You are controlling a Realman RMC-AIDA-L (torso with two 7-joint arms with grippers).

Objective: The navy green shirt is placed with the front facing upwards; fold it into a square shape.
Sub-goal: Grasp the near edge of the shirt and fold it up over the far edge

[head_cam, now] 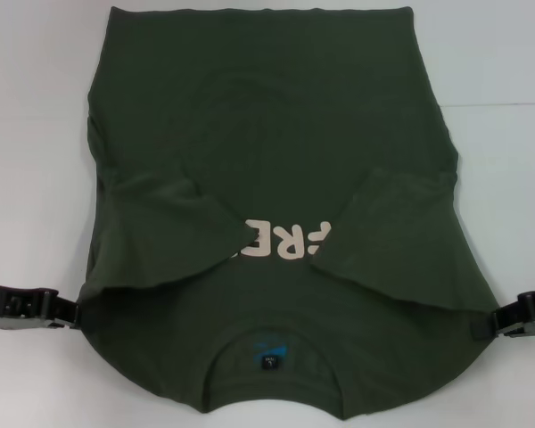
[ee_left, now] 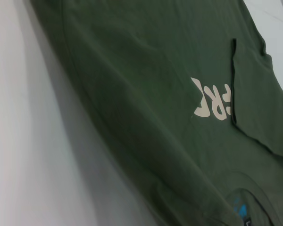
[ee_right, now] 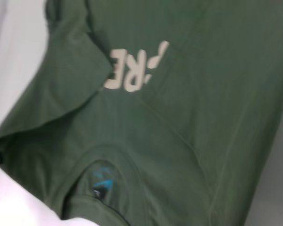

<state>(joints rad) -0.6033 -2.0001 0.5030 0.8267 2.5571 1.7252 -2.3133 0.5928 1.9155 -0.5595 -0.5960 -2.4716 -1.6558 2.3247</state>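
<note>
The olive-green T-shirt [head_cam: 276,134] lay front-up on the white desk [head_cam: 27,134], both sleeves folded inward over its lettering. Left gripper [head_cam: 71,314] and right gripper [head_cam: 502,323] flanked its shoulders; their jaws were closed on the cloth.

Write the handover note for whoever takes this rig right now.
Left gripper: at the shirt's left edge, near the shoulder.
Right gripper: at the right edge, same level.
Navy green shirt: flat on the white table, collar toward the robot, lettering up.
Done: both sleeves folded inward, partly covering the lettering.
Left: fold the sides and length into a square.
</note>
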